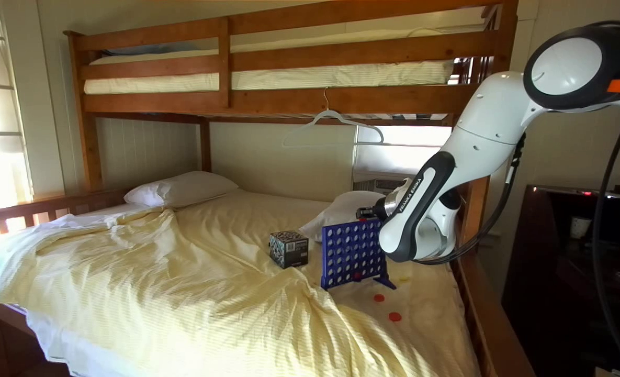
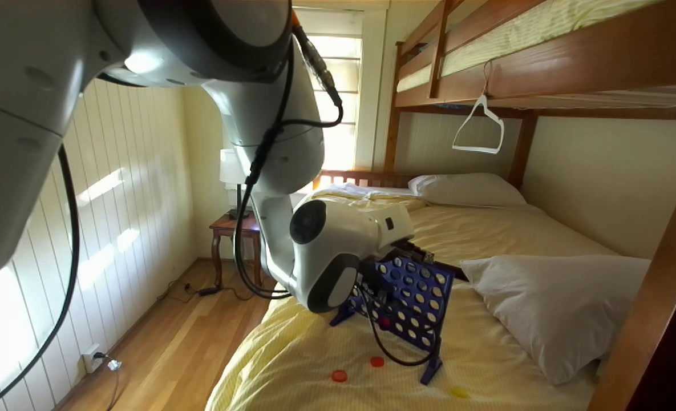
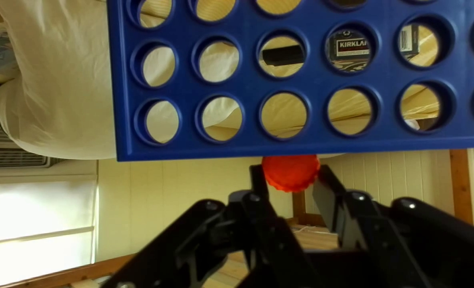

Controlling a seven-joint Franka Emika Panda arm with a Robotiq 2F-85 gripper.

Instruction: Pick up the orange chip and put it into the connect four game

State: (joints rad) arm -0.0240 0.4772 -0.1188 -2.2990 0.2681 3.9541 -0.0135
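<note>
On the yellow bedding point(image 1: 184, 303), nearest in an exterior view, lies a loose chip point(image 1: 395, 317), red-orange, with a second loose chip point(image 1: 379, 298) just beyond it to the left. Past them the connect four game point(image 1: 352, 254) stands upright, a red chip point(image 1: 357, 276) showing in its bottom row and a yellow chip point(image 1: 404, 278) lying loose on the bedding to the right of its foot. At the board's top edge is the gripper point(image 3: 291, 172), on the white arm point(image 1: 485, 125) that bends down from the right. Its fingers point(image 3: 257, 182) are drawn in on the orange chip point(image 3: 291, 174), one against each side, so the chip is held. In the wrist view the chip meets the top edge roughly in line with the third column of holes from the left; the edge cuts off part of it, so I can't say for sure whether it is in the slot or only behind the rim. Farther off, left of the board, sits a dark patterned box point(image 1: 289, 249), and a white pillow point(image 1: 338, 209) lies beyond the board. Another pillow point(image 1: 184, 188) rests farther back, at the left.
</note>
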